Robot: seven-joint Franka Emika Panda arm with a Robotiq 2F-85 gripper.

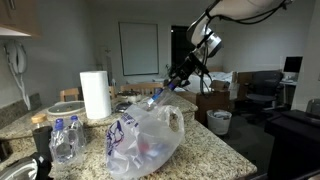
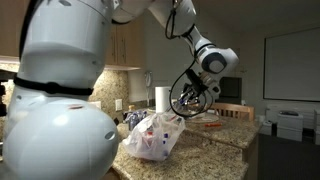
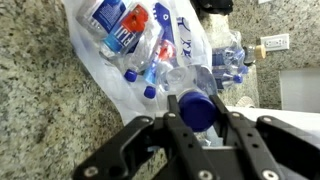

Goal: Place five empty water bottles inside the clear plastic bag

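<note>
Nearest the wrist lens: gripper (image 3: 198,122), jaws pressed together on a blue-capped water bottle (image 3: 196,104), cap end toward the camera. Held directly over the open top of the clear plastic bag (image 3: 95,75); seen tilted at the bag's upper edge in an exterior view (image 1: 160,96). Cannot tell whether bottle and bag touch.

Noted inside the bag: bagged bottles (image 3: 130,35) with blue caps and red on the labels. Count not determinable through the crumpled film. Body of the held bottle mostly hidden behind its own cap in the wrist view. Gripper small and dark in both exterior views.

Bag resting on a speckled granite countertop (image 3: 40,100). Also on it: two standing bottles (image 1: 62,140) near the edge, close beside the bag, and a paper towel roll (image 1: 95,95). Beyond: whiteboard (image 1: 138,48) on the far wall and a white bin (image 1: 220,122) on the floor.
</note>
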